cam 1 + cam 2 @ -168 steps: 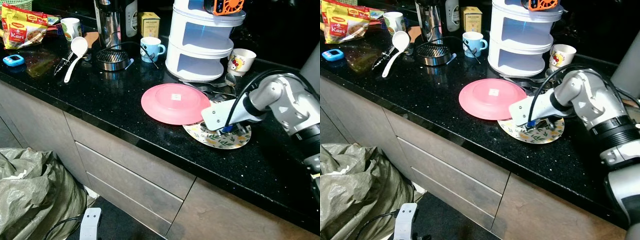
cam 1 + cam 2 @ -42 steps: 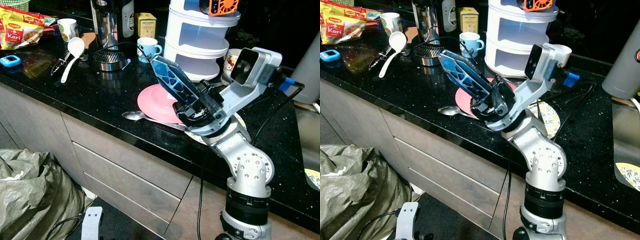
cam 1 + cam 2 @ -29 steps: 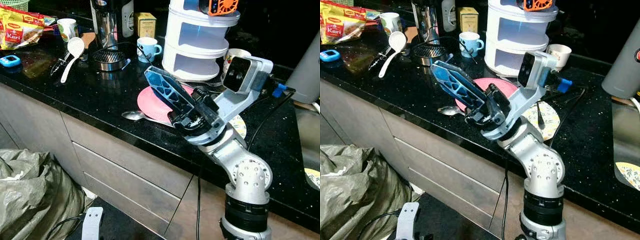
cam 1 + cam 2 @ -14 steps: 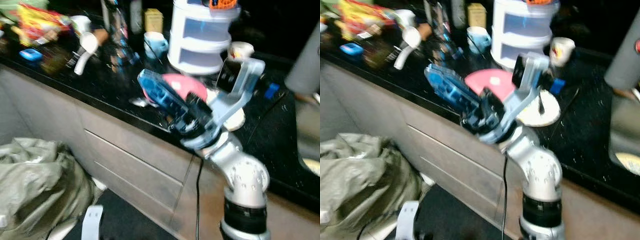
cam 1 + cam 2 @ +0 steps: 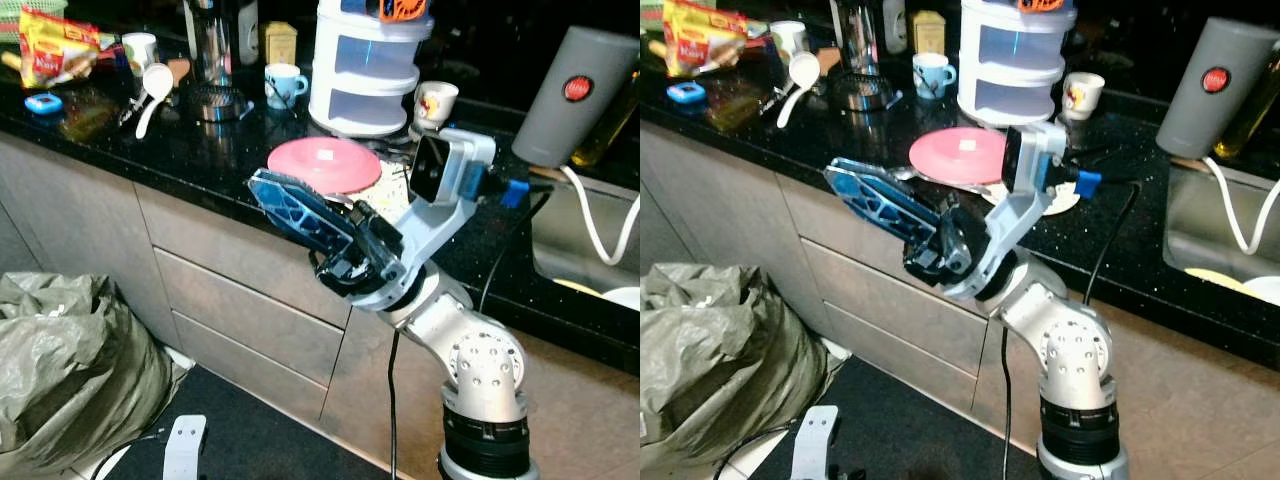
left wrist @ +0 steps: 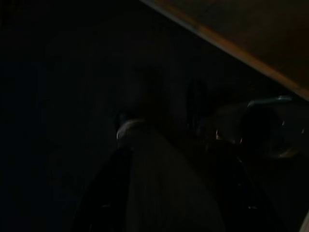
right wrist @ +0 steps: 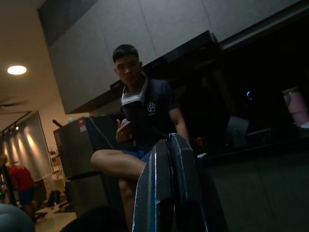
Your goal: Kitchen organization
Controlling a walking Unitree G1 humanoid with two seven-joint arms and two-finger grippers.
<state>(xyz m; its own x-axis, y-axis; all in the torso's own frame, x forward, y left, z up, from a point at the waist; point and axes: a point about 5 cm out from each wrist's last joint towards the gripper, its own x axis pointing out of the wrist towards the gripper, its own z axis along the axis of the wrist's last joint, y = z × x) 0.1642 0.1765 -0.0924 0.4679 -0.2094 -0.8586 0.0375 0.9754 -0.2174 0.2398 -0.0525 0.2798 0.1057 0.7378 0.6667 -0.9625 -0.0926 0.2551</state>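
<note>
With fingers pressed together and empty, right gripper hangs off the desk edge; pink plate sits on desk. Between steps; next: re-approach plate.

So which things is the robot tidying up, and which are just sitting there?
Part of the job:
- pink plate, upside down on the counter
- patterned plate beside it, partly under it
- right gripper, raised in front of the counter edge, fingers together

Just lying about:
- blue mug
- white tiered container
- white ladle
- grey kettle
- bag on the floor
</note>
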